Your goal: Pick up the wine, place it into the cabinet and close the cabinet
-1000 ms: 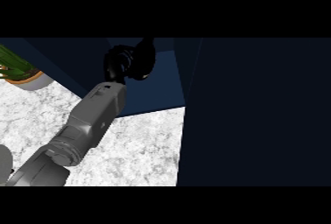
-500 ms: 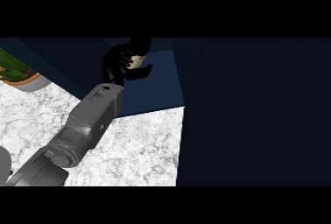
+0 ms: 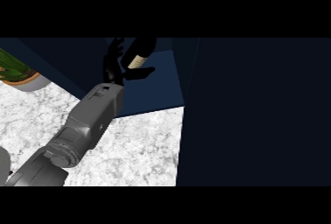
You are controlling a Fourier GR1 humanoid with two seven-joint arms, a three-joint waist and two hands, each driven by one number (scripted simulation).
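The wine bottle [image 3: 136,61] shows as a cream band with a dark part above it, standing inside the blue cabinet [image 3: 155,94]. My left hand [image 3: 115,65] reaches into the cabinet from the lower left. Its fingers stand nearly straight along the bottle's left side, and its thumb [image 3: 139,73] points right just below the cream band. Most of the bottle is lost against the dark interior. My right hand does not show.
The cabinet's dark open door [image 3: 258,113] fills the right half of the view. A green plant in a pale pot [image 3: 22,78] stands at the upper left on the marbled counter [image 3: 129,148]. A grey rounded part [image 3: 2,164] shows at the left edge.
My left hand's fingers have uncurled from around the bottle and now stand straighter. More of the cream band shows than before. The forearm has barely moved.
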